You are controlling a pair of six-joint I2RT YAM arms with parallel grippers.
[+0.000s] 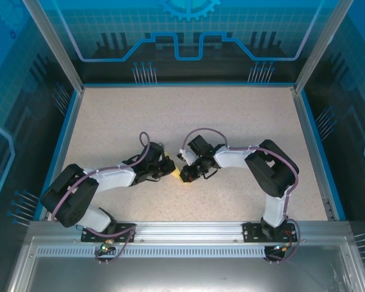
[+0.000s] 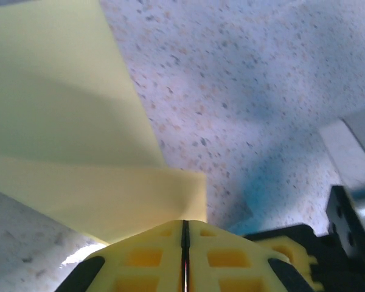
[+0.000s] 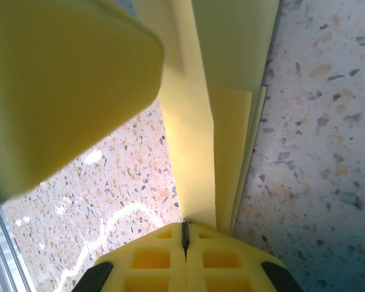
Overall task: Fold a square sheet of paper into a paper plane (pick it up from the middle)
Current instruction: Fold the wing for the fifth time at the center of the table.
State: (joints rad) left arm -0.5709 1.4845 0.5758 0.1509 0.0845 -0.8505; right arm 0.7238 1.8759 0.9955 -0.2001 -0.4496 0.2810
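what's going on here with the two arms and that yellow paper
Both arms meet near the middle of the speckled table over a thin yellow sheet of paper, already creased into overlapping layers. The left arm's fingers are shut on one edge of it, and the right arm's fingers are shut on a long folded edge. The folding looks partway done, with the sheet pinched from both sides.

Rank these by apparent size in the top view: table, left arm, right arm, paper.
1. table
2. left arm and right arm: about alike, so not ranked against each other
3. paper: a small yellow bit between the arms
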